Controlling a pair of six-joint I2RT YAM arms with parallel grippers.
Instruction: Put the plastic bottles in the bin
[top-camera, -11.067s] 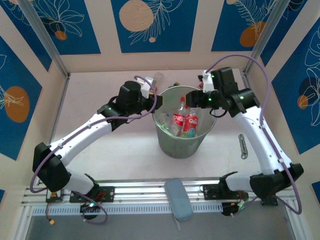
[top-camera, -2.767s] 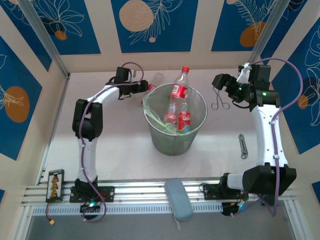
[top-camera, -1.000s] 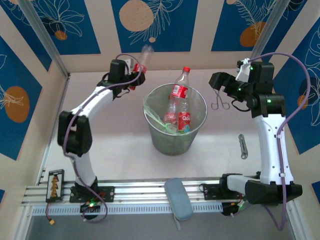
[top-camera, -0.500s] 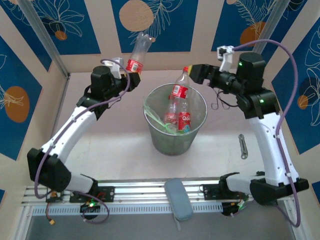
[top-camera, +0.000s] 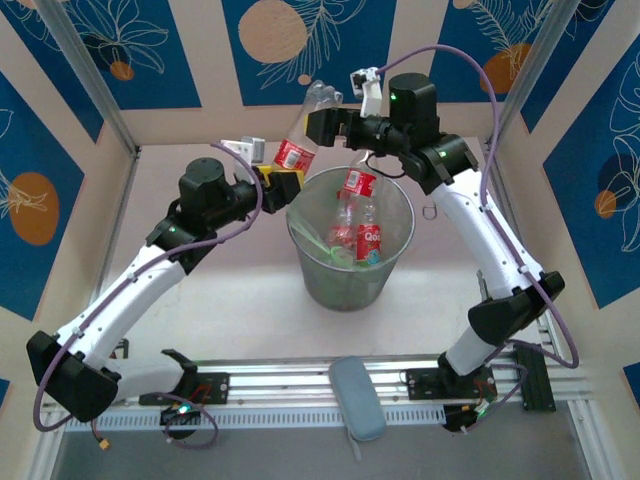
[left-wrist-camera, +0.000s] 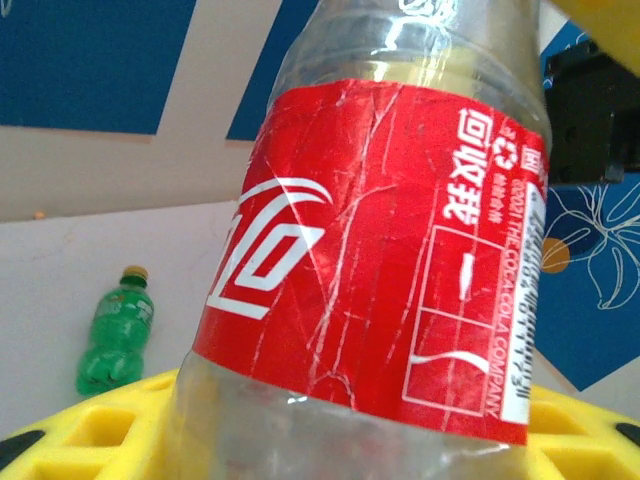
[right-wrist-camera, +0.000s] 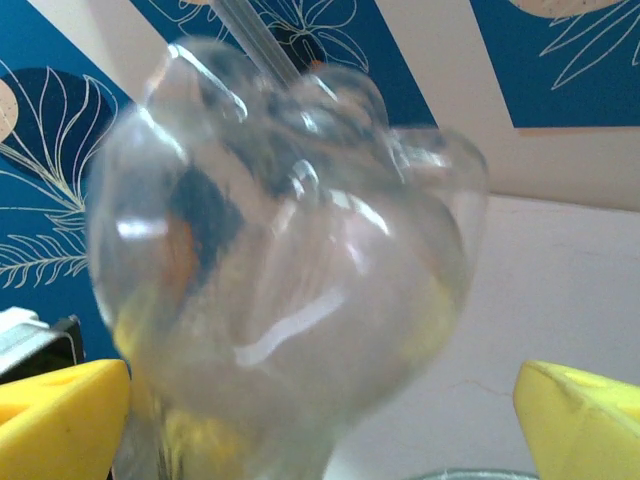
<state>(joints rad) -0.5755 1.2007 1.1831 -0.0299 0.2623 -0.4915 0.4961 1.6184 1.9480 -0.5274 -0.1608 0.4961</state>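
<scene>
A clear plastic bottle with a red label (top-camera: 297, 152) hangs tilted, base up, just left of the bin's rim, with my left gripper (top-camera: 284, 180) shut on its lower body. In the left wrist view the red label (left-wrist-camera: 380, 280) sits above the yellow fingers (left-wrist-camera: 90, 430). My right gripper (top-camera: 322, 125) is open at the bottle's upturned base (right-wrist-camera: 290, 250), which lies between the spread yellow fingertips (right-wrist-camera: 60, 420). The round greenish-grey bin (top-camera: 325, 285) holds red-labelled bottles (top-camera: 368, 240), one of them upright (top-camera: 358, 182). A green bottle (left-wrist-camera: 115, 330) lies on the table at the back.
A pair of metal scissors (top-camera: 432, 212) lies right of the bin, partly under the right arm. Another metal tool (top-camera: 485, 292) sits further right. A grey case (top-camera: 357, 396) rests on the rail at the near edge. Patterned walls close in the back and sides.
My left arm carried the held bottle right, up to the bin's rim. My right arm swung left across the bin to the bottle's base, and its jaws opened wider.
</scene>
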